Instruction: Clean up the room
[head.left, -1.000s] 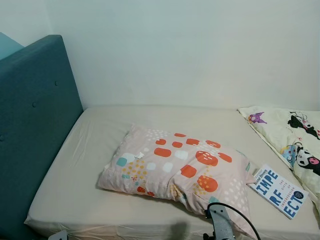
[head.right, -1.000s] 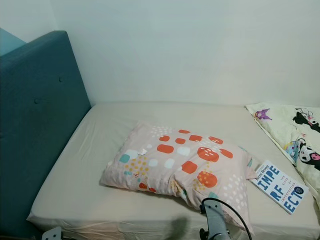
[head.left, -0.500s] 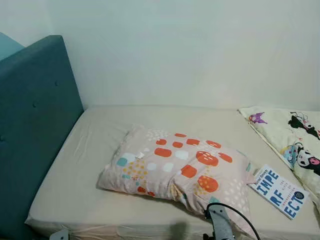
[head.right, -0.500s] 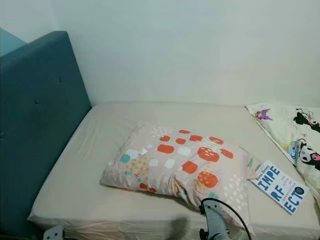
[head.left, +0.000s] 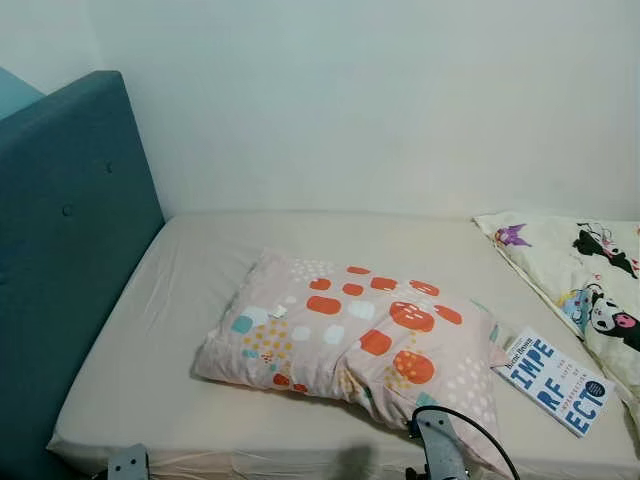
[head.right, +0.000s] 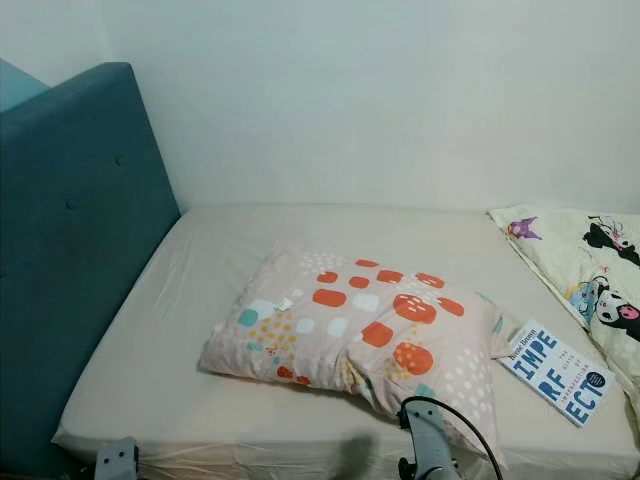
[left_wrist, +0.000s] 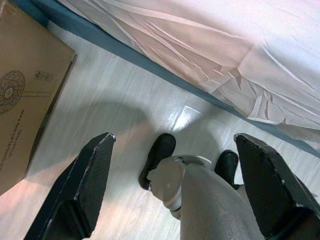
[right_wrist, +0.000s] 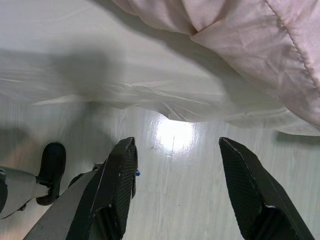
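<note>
The right gripper (right_wrist: 177, 192) hangs spread and empty just below the near edge of the beige-sheeted bed (head.left: 200, 300), under the pink pillow with orange patches (head.left: 365, 335), likely staged to lift it. The left gripper (left_wrist: 175, 185), equally splayed and empty, idles over pale floor beside a brown cardboard box (left_wrist: 25, 95).

Beige-sheeted bed (head.left: 180, 330), spotted pillow (head.left: 355, 335), book (head.left: 556, 381), cartoon-print quilt (head.left: 585, 290)

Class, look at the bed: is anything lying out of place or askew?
Yes. The patterned pillow lies skewed mid-mattress, away from the teal headboard, one corner hanging past the bed's near edge. A book lies loose on the sheet beside it.
</note>
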